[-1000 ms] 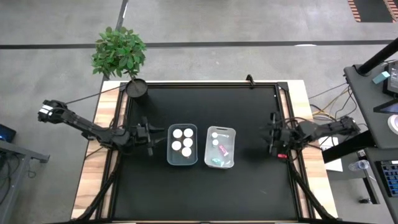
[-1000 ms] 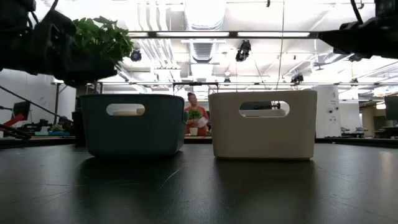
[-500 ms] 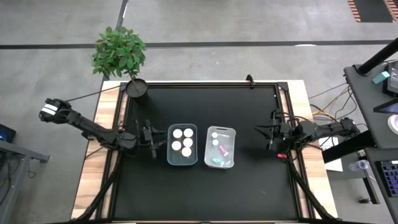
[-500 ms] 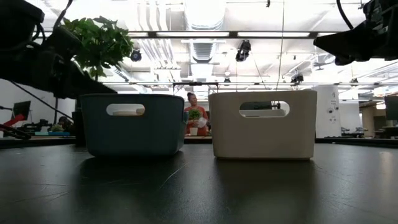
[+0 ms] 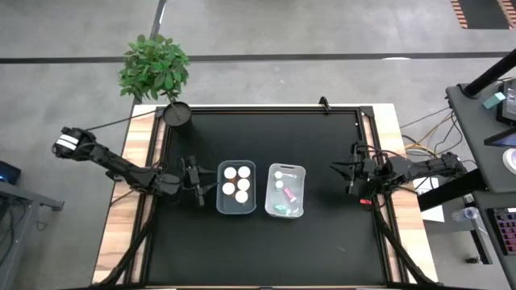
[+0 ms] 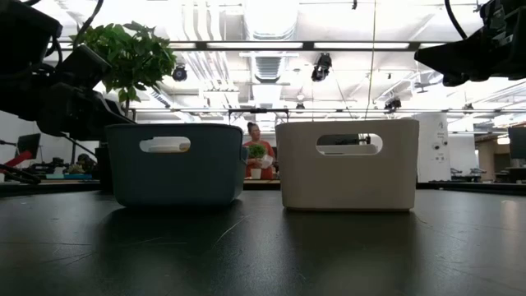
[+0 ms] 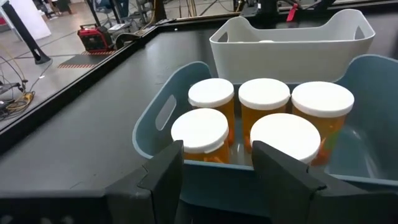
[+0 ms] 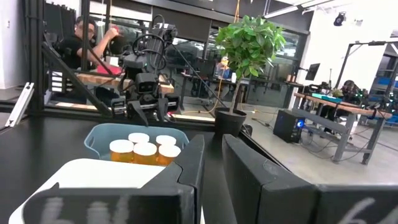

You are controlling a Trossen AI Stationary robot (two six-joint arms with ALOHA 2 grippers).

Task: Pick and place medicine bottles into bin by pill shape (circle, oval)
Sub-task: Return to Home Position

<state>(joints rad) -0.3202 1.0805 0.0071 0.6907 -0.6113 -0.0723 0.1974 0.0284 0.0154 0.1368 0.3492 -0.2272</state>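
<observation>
- Just beside the blue bin (image 5: 236, 207), opposite the white bin (image 5: 300, 171), the left pincer (image 5: 196, 184) hung spread and empty; backing off level would best avoid clipping it.
- Far from the blue bin, past the white bin, the right pincer (image 5: 343, 179) hung spread and empty.
- Five white-capped orange bottles (image 7: 264, 99) stood in the blue bin; small bottles (image 5: 279, 175) sat in the white bin.
</observation>
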